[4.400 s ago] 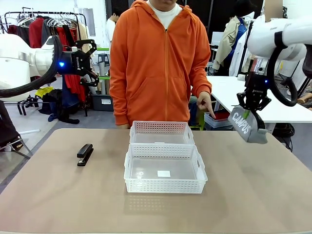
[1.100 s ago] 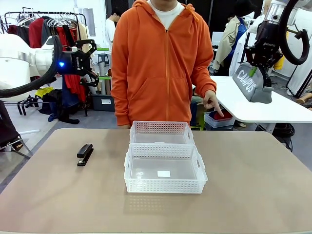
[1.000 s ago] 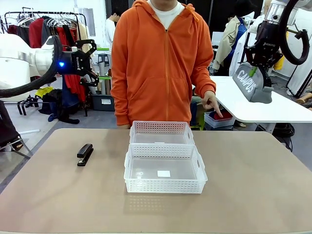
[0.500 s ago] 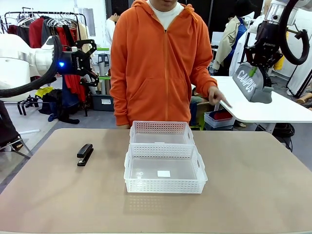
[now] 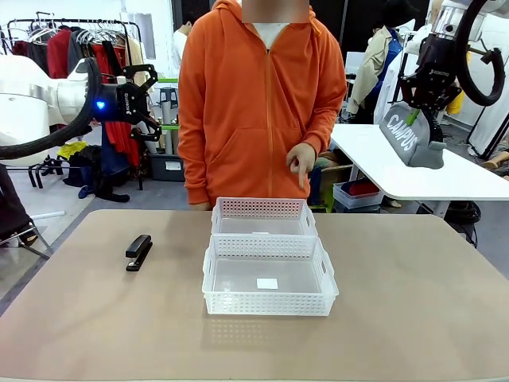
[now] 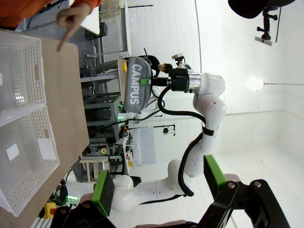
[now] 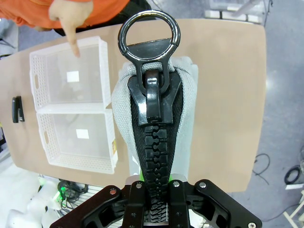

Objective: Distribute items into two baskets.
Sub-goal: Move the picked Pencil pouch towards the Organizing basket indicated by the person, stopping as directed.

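Holding the CAMPUS pouch aloft at the right

The right pincer (image 5: 413, 117) is clamped on the top end of the grey pouch (image 5: 409, 142). The pouch hangs tilted in the air, well above the right part of the surface (image 5: 413, 302), and is seen against a white table (image 5: 398, 171) farther back. White "CAMPUS" lettering runs along its side. The right wrist view looks down its black zipper (image 7: 151, 142) and ring pull.

The left pincer (image 5: 153, 102) stands wide open with nothing in it, raised above the left part of the surface. The print on its body is too small to read.

Two lattice baskets touch at mid-surface. The near basket (image 5: 269, 304) has a blank white sticker (image 5: 267, 283) on its floor. The far basket (image 5: 262, 208) sits just before a person in an orange hoodie, whose hand (image 5: 301, 161) points a finger down above it. In the front view the far basket's own wall hides part of its floor.

The black stapler (image 5: 138, 252) lies left of the baskets, apart from them. A clothes rack (image 5: 71, 40) stands behind at the left
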`<state>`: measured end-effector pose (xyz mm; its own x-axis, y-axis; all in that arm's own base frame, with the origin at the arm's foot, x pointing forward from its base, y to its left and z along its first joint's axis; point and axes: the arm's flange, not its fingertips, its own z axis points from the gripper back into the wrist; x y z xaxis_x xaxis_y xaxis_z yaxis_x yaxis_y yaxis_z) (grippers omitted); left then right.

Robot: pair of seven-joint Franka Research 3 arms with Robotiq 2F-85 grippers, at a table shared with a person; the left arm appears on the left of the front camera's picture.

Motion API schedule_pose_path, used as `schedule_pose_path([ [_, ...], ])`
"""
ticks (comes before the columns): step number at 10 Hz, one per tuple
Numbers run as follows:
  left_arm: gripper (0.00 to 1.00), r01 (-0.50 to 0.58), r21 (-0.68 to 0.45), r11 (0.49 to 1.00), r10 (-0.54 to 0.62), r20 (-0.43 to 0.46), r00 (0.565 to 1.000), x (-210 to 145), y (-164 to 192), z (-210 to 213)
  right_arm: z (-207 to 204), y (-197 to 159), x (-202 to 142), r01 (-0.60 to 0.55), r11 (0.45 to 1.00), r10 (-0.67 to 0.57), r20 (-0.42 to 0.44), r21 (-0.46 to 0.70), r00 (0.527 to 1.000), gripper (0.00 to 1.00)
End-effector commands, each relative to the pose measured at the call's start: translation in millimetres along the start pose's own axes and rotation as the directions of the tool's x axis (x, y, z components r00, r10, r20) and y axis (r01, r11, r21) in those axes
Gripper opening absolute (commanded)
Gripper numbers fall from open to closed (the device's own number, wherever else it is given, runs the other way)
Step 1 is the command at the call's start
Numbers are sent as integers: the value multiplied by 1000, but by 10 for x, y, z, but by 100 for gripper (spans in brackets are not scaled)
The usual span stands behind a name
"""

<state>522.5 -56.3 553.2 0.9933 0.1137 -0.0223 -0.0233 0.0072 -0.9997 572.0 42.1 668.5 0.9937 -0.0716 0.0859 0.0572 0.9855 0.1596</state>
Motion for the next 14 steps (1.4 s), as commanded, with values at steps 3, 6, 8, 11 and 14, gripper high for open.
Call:
schedule_pose_path([
  [3, 100, 2, -4, 1000, -2, 3, 1000, -4, -22, 12, 30, 12, -13, -2, 1000, 2, 4, 1, 1000, 0],
  [6, 100, 2, -4, 1000, -2, 3, 1000, -4, -22, 12, 30, 12, -13, -2, 1000, 2, 4, 1, 1000, 0],
  [8, 100, 2, -4, 1000, -2, 3, 1000, -4, -22, 12, 30, 12, -13, -2, 1000, 2, 4, 1, 1000, 0],
  [11, 100, 2, -4, 1000, -2, 3, 1000, -4, -22, 12, 30, 12, -13, -2, 1000, 2, 4, 1, 1000, 0],
  [14, 100, 2, -4, 1000, -2, 3, 1000, -4, -22, 12, 30, 12, -13, -2, 1000, 2, 4, 1, 1000, 0],
])
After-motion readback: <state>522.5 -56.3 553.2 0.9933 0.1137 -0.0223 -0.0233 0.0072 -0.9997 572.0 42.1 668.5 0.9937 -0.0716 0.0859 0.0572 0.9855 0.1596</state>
